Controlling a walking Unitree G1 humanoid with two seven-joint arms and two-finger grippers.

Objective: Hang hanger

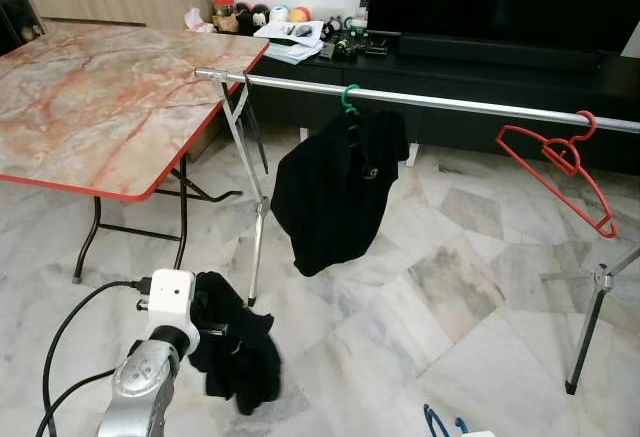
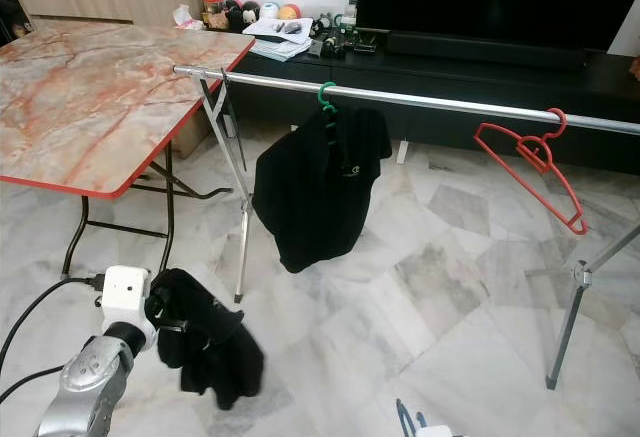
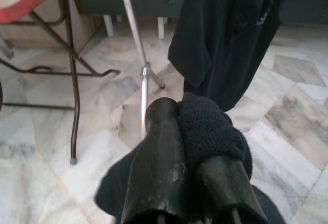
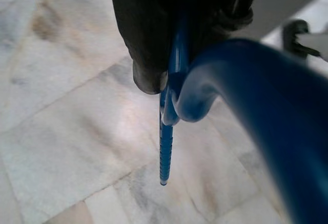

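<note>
Both eye views look forward and down from head height across the marble floor point(image 1: 450, 287) at the metal rail point(image 1: 450, 103), sharing almost the same scene with a slight sideways offset. The left wrist view looks close along the left hand point(image 3: 197, 178) toward the hanging black shirt point(image 3: 225, 34), which the eye views also show. The right wrist view faces down, very near the right hand point(image 4: 171, 55).

Blue plastic hanger point(image 4: 174, 80), pinched between black fingers point(image 4: 148, 34), above floor
</note>
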